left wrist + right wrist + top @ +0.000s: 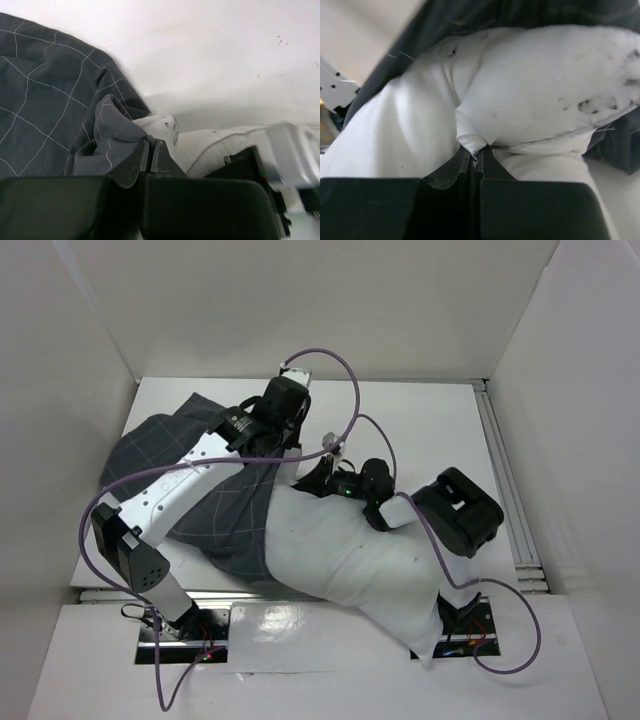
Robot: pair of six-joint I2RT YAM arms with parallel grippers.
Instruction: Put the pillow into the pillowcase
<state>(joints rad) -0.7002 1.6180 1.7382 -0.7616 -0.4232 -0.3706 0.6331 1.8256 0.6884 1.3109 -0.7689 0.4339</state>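
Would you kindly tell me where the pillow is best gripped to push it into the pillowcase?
Probably its far edge beside the pillowcase mouth, approached from the right: the pillow lies bare on that side, and its soft cover bunches into a pinchable fold there, where the right claw is shut on it.

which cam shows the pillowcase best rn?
Top external: most of the pillowcase shows, spread at left under the left arm, with the pillow adjoining on its right. Left wrist shows only a gridded patch and a fold pinched in the left gripper. Right wrist catches just a dark strip along the top.
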